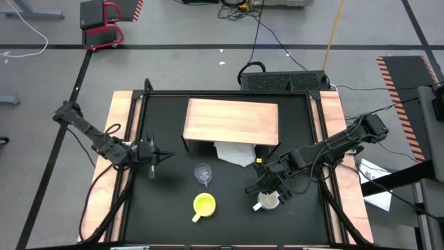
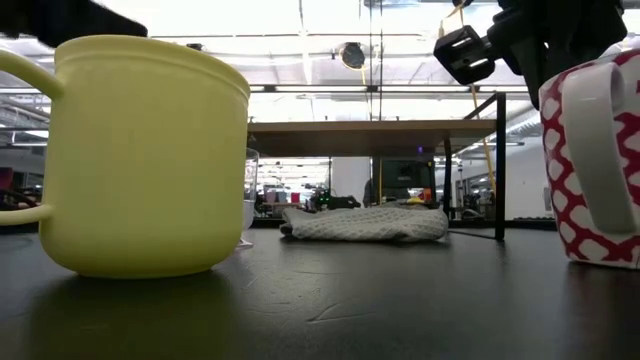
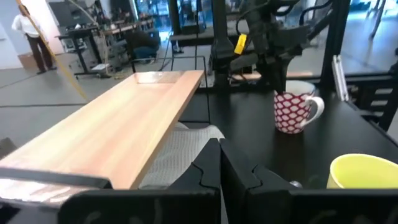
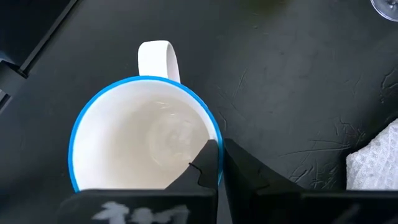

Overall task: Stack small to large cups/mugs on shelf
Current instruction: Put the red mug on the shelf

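Note:
The white mug (image 4: pixel 143 143) has a blue rim, a white handle and a red-and-white patterned outside (image 3: pixel 292 112). It stands upright near the table's right near corner (image 1: pixel 267 201). My right gripper (image 4: pixel 219 152) is shut and points down over the mug's mouth, at the rim. The yellow mug (image 1: pixel 204 204) stands upright near the near edge. The clear glass cup (image 1: pixel 202 172) stands just beyond it. The shelf (image 1: pixel 232 119) stands at the far middle, its top bare. My left gripper (image 1: pixel 165 158) waits shut at the table's left side. My right gripper's shut fingers (image 4: pixel 208 158) come from above, pointing down at the white mug's rim (image 4: pixel 214 134), about a quarter turn round from its handle. I cannot tell whether they touch it. The mug stands on the table.
A white cloth (image 1: pixel 234 153) lies under the shelf's near edge, between the shelf and the cups. Light wooden strips (image 1: pixel 118 139) run along both table sides. Bare black tabletop (image 1: pixel 166 208) lies left of the yellow mug. A person stands far off in the room (image 3: pixel 31 37).

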`<act>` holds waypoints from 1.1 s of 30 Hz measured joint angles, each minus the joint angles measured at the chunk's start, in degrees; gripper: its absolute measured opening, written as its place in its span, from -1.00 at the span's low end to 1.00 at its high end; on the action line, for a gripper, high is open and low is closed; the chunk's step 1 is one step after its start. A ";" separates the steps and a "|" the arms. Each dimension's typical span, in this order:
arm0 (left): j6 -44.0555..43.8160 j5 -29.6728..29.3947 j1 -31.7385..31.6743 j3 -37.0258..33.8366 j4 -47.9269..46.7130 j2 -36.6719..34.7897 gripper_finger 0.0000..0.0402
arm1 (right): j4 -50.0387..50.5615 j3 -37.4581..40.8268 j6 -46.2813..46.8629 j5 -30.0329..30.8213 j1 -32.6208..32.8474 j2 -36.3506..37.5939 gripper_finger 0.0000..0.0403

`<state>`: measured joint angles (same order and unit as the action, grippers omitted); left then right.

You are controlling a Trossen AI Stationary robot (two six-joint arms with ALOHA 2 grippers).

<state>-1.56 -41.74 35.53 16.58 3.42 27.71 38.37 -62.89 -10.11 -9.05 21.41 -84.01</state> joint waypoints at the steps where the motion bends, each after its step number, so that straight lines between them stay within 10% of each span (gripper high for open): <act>1: 0.10 0.30 -0.02 -1.28 0.50 -1.56 -1.00 | 0.00 0.00 0.28 0.01 0.00 0.00 -1.00; 14: 5.97 4.42 -0.02 -8.85 2.67 -14.83 -1.00 | -0.59 0.00 0.44 0.01 0.00 0.02 -1.00; 33: 5.53 3.11 -0.02 -11.52 4.10 -15.92 -1.00 | -4.01 3.14 0.07 -0.19 -0.09 0.35 -1.00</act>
<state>3.97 -38.63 35.51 5.06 7.52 11.79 34.36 -59.75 -10.04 -9.23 21.32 -83.66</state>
